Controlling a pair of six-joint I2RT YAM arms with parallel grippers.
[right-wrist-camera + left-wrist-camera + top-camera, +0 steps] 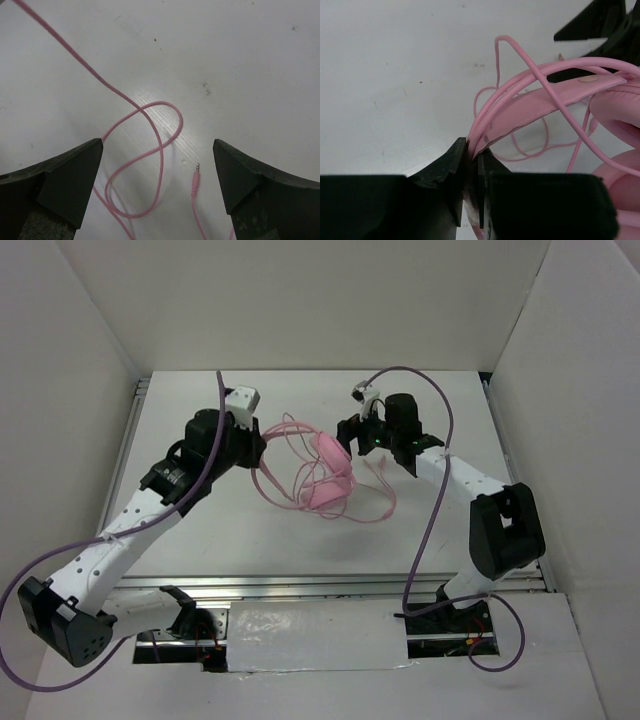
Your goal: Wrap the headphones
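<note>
The pink headphones (328,478) hang above mid-table, their thin cord (375,502) looping loosely around them. My left gripper (262,454) is at their left side. In the left wrist view it (472,152) is shut on the headband (545,102) together with a strand of cord, and the ear cups (620,117) show at the right edge. My right gripper (353,436) hovers just right of the headphones. In the right wrist view it (158,144) stands wide open and holds nothing, with a cord loop (162,131) and the cord's plug (195,181) on the table below it.
White walls close in the table (200,530) on three sides. Purple robot cables (432,510) arc over both arms. A metal rail (320,585) runs along the near edge by the arm bases.
</note>
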